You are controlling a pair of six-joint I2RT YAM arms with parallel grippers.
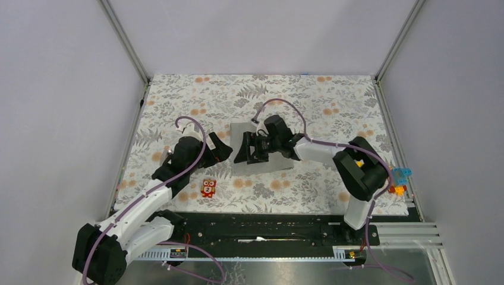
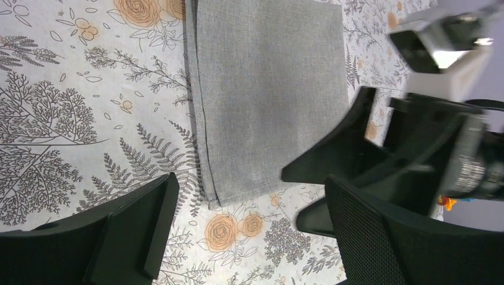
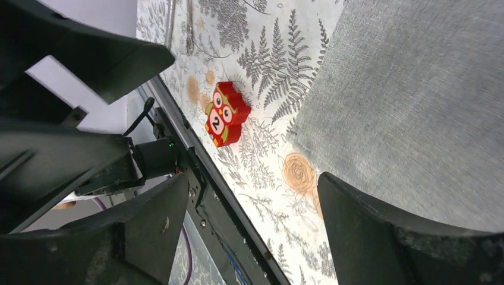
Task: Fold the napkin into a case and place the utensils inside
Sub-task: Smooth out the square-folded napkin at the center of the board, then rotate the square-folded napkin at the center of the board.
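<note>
The napkin (image 1: 273,157) lies folded into a flat grey rectangle at the middle of the floral cover; its layered edge shows in the left wrist view (image 2: 267,89). My right gripper (image 1: 249,155) hangs over the napkin's near left corner, open, with nothing between its fingers (image 3: 252,219); the grey cloth (image 3: 416,101) lies beside its right finger. My left gripper (image 1: 224,148) is just left of the napkin, open and empty (image 2: 249,231), above the cover near the napkin's corner. The utensils are partly in view on the cover, left of the napkin.
A red owl toy (image 1: 207,188) (image 3: 224,114) sits on the floral cover (image 1: 321,107) near the front, left of the napkin. Small coloured toys (image 1: 399,178) lie at the right edge. The black base rail (image 1: 267,228) runs along the front.
</note>
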